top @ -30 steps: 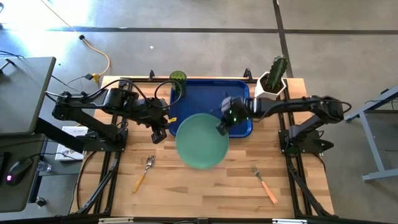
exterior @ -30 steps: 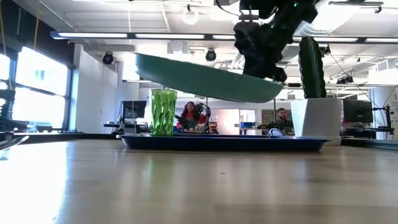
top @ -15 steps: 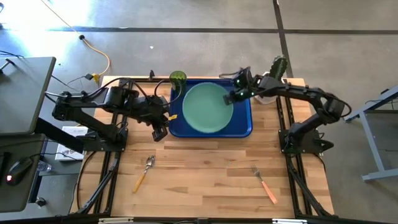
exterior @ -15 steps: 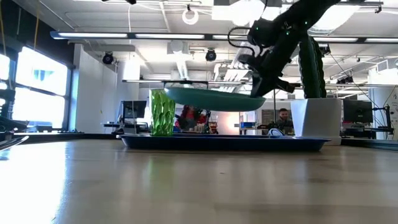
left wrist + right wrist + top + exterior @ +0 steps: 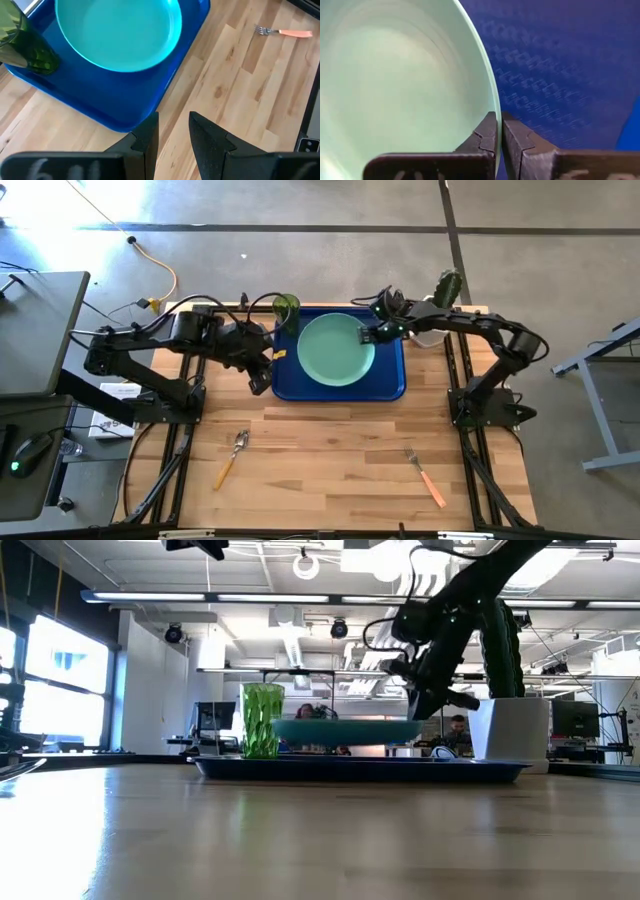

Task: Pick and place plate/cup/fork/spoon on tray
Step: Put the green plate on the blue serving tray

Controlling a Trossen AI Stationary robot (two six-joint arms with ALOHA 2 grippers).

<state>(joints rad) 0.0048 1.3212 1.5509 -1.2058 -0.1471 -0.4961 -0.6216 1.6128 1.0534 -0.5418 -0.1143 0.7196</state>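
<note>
I see the right claw (image 5: 368,336) pinching the plate (image 5: 335,350) rim just above the tray (image 5: 392,383); left claw (image 5: 259,386) narrow, idle beside it.

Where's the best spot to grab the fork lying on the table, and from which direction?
Probably the fork by the middle of its orange handle, coming straight down from above with the fingers across it. It lies flat on the bare wood table, nothing near it, and the handle is its longest, straightest part.
</note>
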